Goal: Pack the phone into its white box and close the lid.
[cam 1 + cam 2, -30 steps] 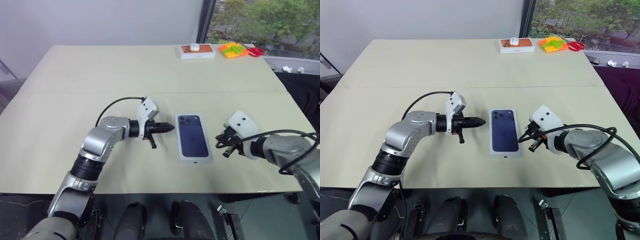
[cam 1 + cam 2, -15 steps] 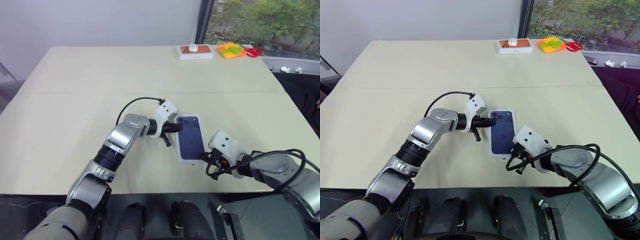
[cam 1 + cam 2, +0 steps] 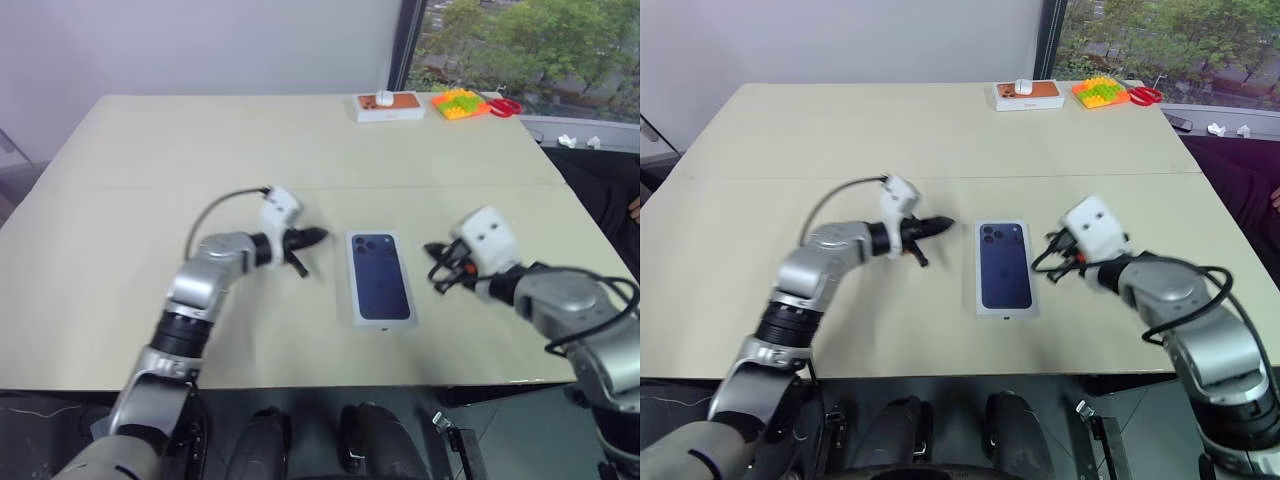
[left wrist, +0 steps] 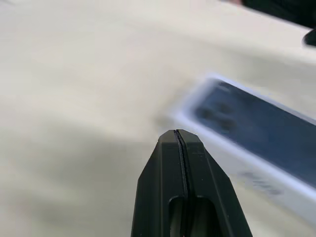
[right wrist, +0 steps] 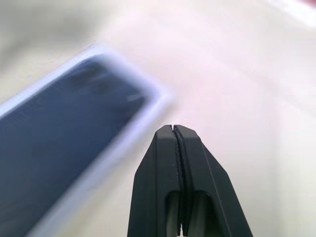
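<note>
Lid (image 3: 380, 277) lies flat between left claw (image 3: 318, 236) and right claw (image 3: 432, 249).

Bench (image 3: 150, 160): matt, pale cream top, smooth and even, with a faint seam line across it, looking like laminate or painted board. The lid (image 3: 380, 278): white card with a smooth finish, its printed face a dark blue phone picture carrying a slight sheen. Left tool (image 4: 178, 136): black fingers of matt plastic, smooth sided, with a fine ribbed line where the two meet. Right tool (image 5: 174, 129): the same matt black plastic, the inner faces finely ridged. Arm casings (image 3: 205, 275): satin silver-grey, metallic looking; wrist housings (image 3: 487, 237): glossy white plastic. Small box (image 3: 390, 104) at the far edge: white card with a matt orange top.
</note>
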Available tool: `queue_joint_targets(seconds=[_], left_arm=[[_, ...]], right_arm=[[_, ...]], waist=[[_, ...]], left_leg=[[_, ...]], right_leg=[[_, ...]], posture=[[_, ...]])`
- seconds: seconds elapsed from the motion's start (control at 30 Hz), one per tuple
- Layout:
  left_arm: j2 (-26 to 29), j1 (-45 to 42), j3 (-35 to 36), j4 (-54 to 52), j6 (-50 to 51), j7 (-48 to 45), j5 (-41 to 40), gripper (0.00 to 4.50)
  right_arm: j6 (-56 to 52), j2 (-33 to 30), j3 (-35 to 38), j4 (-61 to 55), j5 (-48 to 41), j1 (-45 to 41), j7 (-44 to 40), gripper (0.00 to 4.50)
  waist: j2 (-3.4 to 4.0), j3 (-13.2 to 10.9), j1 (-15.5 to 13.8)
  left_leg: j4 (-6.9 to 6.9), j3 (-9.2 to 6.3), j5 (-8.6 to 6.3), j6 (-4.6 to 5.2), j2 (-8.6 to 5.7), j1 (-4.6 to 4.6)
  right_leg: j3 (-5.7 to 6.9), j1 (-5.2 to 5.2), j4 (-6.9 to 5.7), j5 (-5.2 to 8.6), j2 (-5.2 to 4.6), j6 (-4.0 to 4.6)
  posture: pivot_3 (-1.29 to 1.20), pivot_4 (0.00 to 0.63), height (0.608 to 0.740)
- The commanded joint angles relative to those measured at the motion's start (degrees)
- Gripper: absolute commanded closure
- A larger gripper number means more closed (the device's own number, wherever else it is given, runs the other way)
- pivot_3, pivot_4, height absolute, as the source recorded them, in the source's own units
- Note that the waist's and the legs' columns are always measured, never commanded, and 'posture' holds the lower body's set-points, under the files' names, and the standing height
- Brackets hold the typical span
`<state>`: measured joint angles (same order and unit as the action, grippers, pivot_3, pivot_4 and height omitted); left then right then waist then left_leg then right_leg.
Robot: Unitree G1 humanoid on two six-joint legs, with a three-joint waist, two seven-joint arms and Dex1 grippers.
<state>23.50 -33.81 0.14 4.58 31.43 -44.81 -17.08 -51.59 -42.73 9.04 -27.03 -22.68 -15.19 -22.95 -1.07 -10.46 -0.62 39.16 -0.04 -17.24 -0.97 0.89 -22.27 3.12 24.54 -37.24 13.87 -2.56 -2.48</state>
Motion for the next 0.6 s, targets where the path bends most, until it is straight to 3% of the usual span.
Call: queue_joint_targets(seconds=[0.03, 0.17, 0.37, 0.6], left_arm=[[3.1, 3.8, 5.1, -0.6, -3.8, 0.0, -1.1, 4.50], [5.9, 7.6, 8.6, 0.2, -6.3, 0.4, -1.5, 4.50], [5.9, 15.0, 10.4, -2.7, -8.5, 3.7, -1.0, 4.50], [5.6, 15.9, 11.3, -4.7, -7.2, 4.7, -2.9, 4.50]], right_arm=[[3.9, 2.2, 5.1, 5.8, -0.4, -1.9, -0.1, 4.45], [6.2, 3.2, 5.6, 10.2, -0.5, -3.6, -1.4, 4.45], [11.1, 2.7, 3.4, 13.6, -0.5, -2.7, -8.0, 4.45], [10.6, 3.1, 2.8, 11.3, -1.5, -1.1, -10.4, 4.45]], waist=[[0.03, 0.0, -0.1], [0.04, 0.0, -0.2], [0.04, 0.0, -0.1], [0.05, 0.0, -0.1]], left_leg=[[0.00, 0.01, 0.00, 0.00, 0.01, 0.00], [0.01, 0.04, 0.00, 0.00, -0.04, -0.04], [0.02, 0.05, 0.00, 0.00, -0.02, -0.03], [0.02, 0.04, 0.00, 0.00, 0.01, -0.02]], right_leg=[[0.00, -0.01, 0.01, 0.00, -0.01, 0.00], [0.01, -0.01, 0.04, 0.00, -0.12, 0.00], [-0.01, -0.02, 0.04, -0.01, -0.11, 0.00], [-0.01, -0.02, 0.01, -0.01, -0.11, 0.00]], posture=[[0.00, 0.150, 0.740], [0.00, 0.150, 0.740], [0.00, 0.150, 0.740], [0.00, 0.150, 0.740]])
